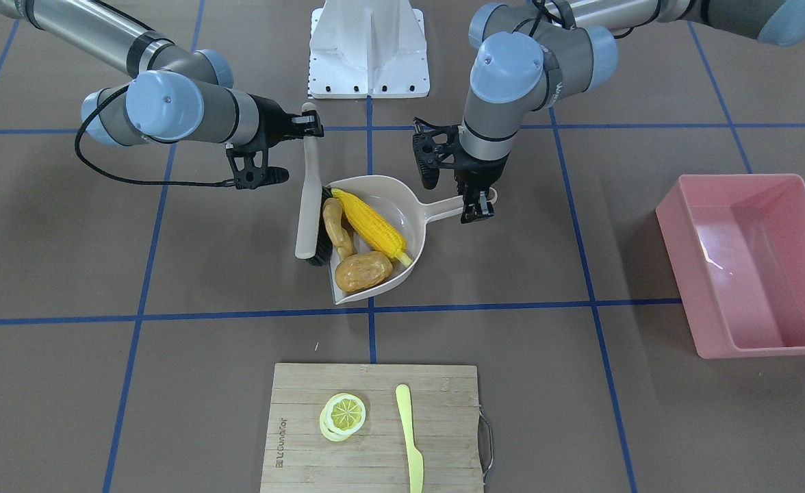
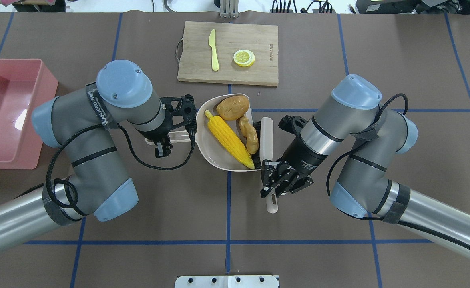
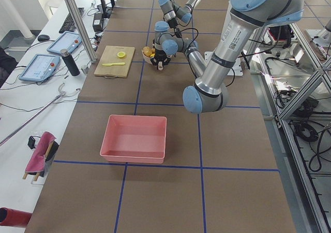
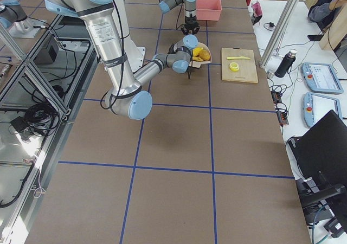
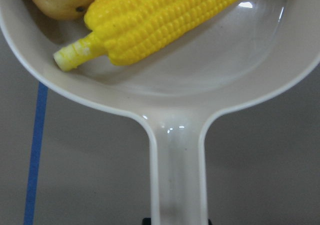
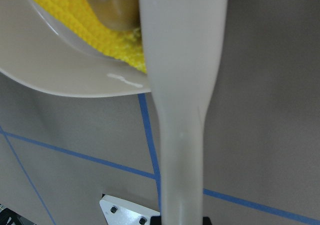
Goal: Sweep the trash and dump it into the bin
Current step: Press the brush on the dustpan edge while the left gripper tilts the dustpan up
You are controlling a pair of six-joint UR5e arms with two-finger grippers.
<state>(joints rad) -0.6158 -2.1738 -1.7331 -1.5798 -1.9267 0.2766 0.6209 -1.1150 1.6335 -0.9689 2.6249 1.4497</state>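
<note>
Near the tabletop's middle, corn [image 1: 373, 224], potato [image 1: 363, 271] and ginger [image 1: 337, 229] all lie inside the dustpan [image 1: 394, 197]. The left gripper [image 1: 478, 209] is clamped on its handle, holding the pan up off the table, and the right gripper [image 1: 310, 123] is clamped on the brush [image 1: 307, 205], bristles across the pan's mouth just beside the ginger, likely blocking roll-out. Wrist views show just handles and part of the pan with food in it; the front view adds the bin [image 1: 758, 340], empty, well apart at the robot's-left edge.
</note>
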